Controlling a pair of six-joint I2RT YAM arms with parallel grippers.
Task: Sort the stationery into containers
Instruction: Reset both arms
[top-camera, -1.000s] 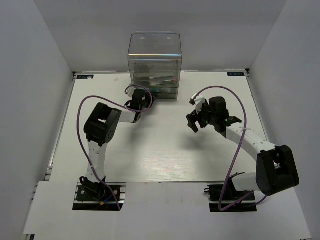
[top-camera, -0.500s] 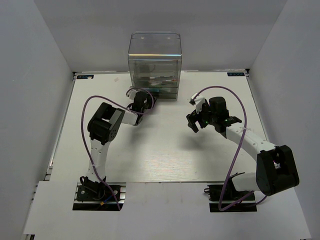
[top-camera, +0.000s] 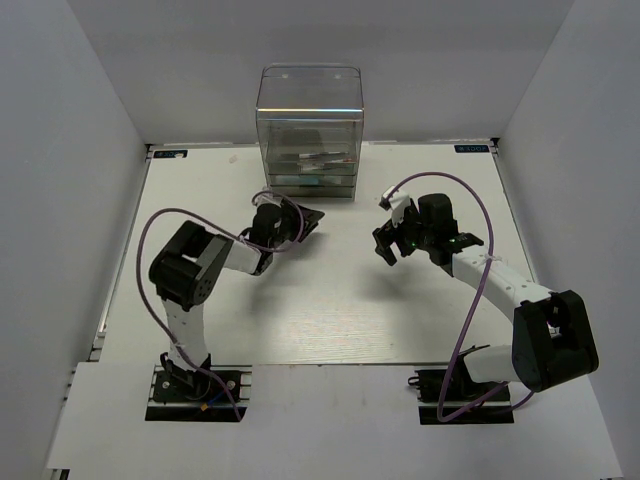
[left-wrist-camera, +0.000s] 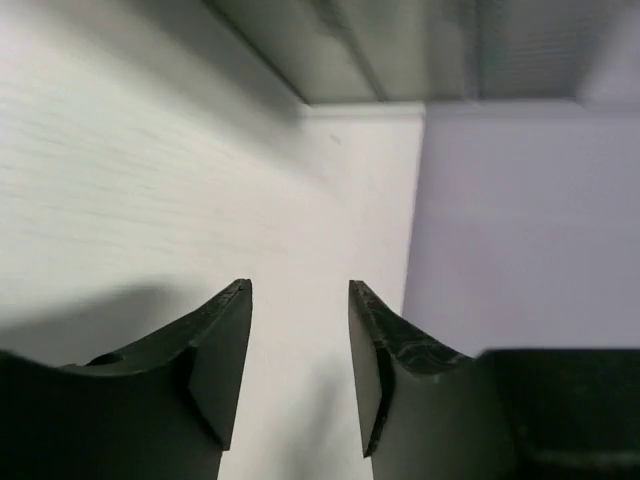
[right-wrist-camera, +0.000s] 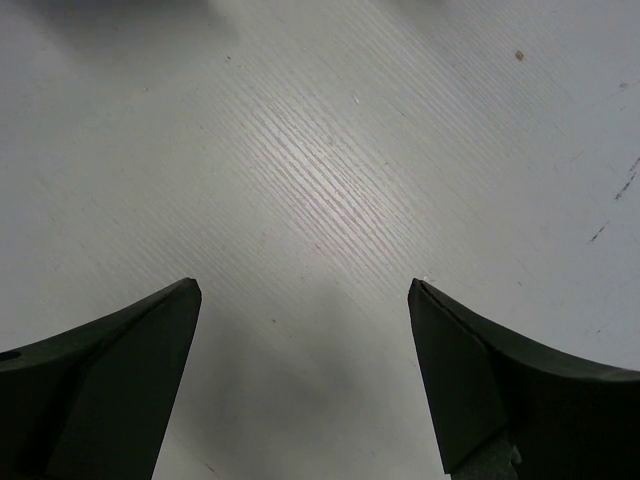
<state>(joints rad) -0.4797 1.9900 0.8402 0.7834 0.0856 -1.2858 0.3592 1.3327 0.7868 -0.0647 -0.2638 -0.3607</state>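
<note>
The clear plastic cabinet (top-camera: 309, 125) stands at the back middle of the table, its stacked drawers pushed in. A few thin pens (top-camera: 322, 158) show dimly through the drawer fronts. My left gripper (top-camera: 308, 218) hovers just in front of the cabinet's lower drawers, a short gap away. In the left wrist view the left gripper (left-wrist-camera: 298, 290) is open with only bare table between its fingers, and the cabinet's base (left-wrist-camera: 400, 50) lies ahead. To the cabinet's right my right gripper (top-camera: 384, 247) hangs over the table. The right wrist view shows the right gripper (right-wrist-camera: 302, 290) wide open and empty.
White walls close in the table (top-camera: 330, 300) on three sides. A purple cable loops off each arm. In the left wrist view the back wall (left-wrist-camera: 520, 230) rises to the right of the fingers.
My left gripper has drawn back from the cabinet front toward the near right and has opened from shut. Its elbow swung left. The right arm has not moved.
</note>
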